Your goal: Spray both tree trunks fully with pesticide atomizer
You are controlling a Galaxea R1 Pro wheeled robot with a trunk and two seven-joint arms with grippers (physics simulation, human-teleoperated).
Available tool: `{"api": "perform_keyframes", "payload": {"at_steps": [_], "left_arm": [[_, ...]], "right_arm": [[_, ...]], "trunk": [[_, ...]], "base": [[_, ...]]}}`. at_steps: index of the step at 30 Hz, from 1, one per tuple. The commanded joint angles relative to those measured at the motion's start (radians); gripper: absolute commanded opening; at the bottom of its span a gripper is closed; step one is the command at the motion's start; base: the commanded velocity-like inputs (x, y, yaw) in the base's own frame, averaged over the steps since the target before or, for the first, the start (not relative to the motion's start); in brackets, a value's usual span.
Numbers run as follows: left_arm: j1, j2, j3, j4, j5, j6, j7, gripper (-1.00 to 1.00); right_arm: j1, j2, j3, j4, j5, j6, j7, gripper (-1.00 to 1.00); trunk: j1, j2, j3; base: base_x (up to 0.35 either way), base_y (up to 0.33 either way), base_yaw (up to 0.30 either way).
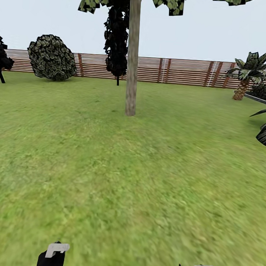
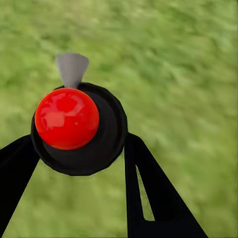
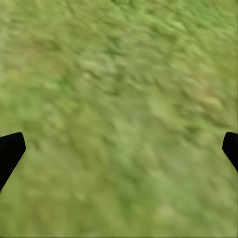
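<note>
**Atomizer in the left pincer, trunk straight ahead**

The left pincer [image 2: 82, 148] is clamping the atomizer [image 2: 79, 129]: in the left wrist view its two dark fingers are pressing against the sides of the black body, with the red ball [image 2: 67, 118] sitting on top and a grey nozzle [image 2: 72, 68] sticking out beyond it over the grass. In the head view the left arm is showing at the lower left edge and the right arm at the lower right.

The right pincer [image 3: 119, 151] is standing apart, empty, with its two fingertips at opposite edges of the right wrist view and only lawn [image 1: 130, 180] between them.

The trunk [image 1: 133, 58] is rising upright dead ahead, well apart from both arms, its long axis vertical. It is lying slightly nearer the left arm's side than the right, which suits the arm carrying the sprayer. By my reading the robot needs to close in before spraying up and down the pole.

Nothing is standing in the way across the grass. A dark conifer [image 1: 116, 33] is standing behind the trunk by the fence [image 1: 184, 72], a round shrub [image 1: 51, 58] far left, a palm [image 1: 249, 73] far right.
</note>
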Motion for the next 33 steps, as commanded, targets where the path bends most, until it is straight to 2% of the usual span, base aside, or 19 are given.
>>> {"api": "perform_keyframes", "payload": {"at_steps": [1,33], "left_arm": [[-0.001,-0.001,0.008,0.001,-0.002,-0.002,-0.009,-1.00],[-0.001,-0.001,0.008,0.001,-0.002,-0.002,-0.009,-1.00]], "right_arm": [[-0.001,0.000,0.000,0.001,0.001,-0.003,0.001,1.00],[-0.001,0.000,0.000,0.001,0.001,-0.003,-0.002,1.00]], "trunk": [[0.000,0.000,-0.001],[0.000,0.000,-0.001]], "base": [[0.338,0.000,0.000],[0.338,0.000,0.000]]}}
